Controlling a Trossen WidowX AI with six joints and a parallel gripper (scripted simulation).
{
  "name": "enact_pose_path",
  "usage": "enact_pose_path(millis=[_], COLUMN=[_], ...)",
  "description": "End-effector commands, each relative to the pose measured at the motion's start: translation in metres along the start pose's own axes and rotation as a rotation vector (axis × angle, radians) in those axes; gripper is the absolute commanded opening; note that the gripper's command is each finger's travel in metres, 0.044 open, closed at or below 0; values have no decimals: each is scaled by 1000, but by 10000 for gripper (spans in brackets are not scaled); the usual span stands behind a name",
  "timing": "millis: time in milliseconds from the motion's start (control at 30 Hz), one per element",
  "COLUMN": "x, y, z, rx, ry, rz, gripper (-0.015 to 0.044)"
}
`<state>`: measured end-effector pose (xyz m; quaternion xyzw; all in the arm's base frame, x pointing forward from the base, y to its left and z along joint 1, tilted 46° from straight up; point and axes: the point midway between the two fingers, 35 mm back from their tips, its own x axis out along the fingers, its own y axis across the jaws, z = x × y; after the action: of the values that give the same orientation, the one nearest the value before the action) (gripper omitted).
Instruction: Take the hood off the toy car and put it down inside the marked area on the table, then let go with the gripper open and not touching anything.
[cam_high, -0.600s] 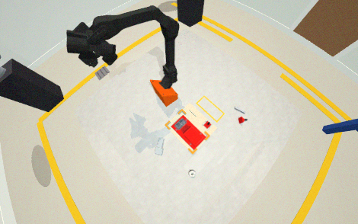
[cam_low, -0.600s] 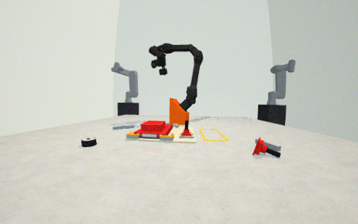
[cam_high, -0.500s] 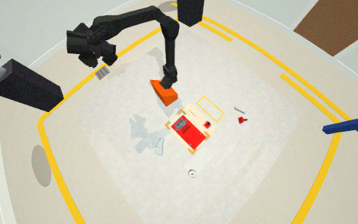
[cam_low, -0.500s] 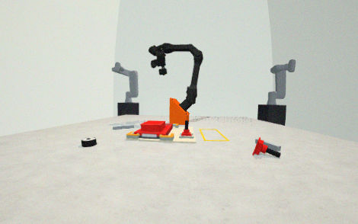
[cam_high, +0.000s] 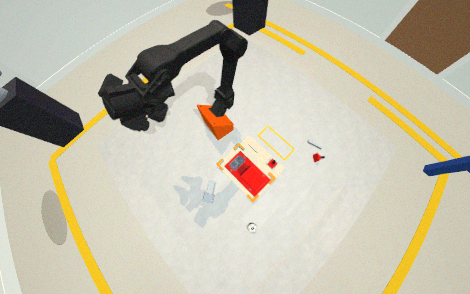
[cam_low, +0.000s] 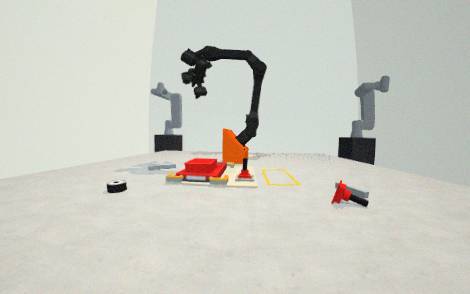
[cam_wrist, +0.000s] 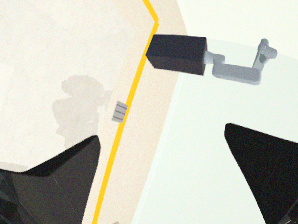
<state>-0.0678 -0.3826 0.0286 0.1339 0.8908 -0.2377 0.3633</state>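
One red car (cam_high: 256, 181) (cam_low: 201, 167), two black-stemmed red pieces (cam_high: 317, 158) (cam_low: 244, 174), one wheel (cam_high: 252, 230) (cam_low: 116, 187), apparently one grey bar (cam_high: 314, 144) (cam_low: 359, 192).

The toy car (cam_high: 256, 181) (cam_low: 205, 167) is showing bright red, the arm's base (cam_high: 220, 131) (cam_low: 234, 150) is glowing orange, and the rectangle outline (cam_high: 264, 131) (cam_low: 281, 170) is showing yellow. Dark stripes are crossing a grey block (cam_wrist: 119, 111).

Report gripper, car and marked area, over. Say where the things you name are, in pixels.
Gripper (cam_high: 145, 117) (cam_low: 194, 85) (cam_wrist: 164, 136) open, empty, held high off the car. Red car (cam_high: 256, 179) (cam_low: 201, 169) on its board. Marked area (cam_high: 293, 149) (cam_low: 281, 184) beside the board, nothing inside it.
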Motion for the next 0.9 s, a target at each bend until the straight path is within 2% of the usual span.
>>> enact_pose_path(millis=[0, 500, 867], x=[-13, -113, -189], y=[21, 153, 281], z=[22, 117, 139], rx=[-44, -344, -587], ry=[-61, -427, -597], rz=[34, 279, 562], gripper=[440, 440, 440])
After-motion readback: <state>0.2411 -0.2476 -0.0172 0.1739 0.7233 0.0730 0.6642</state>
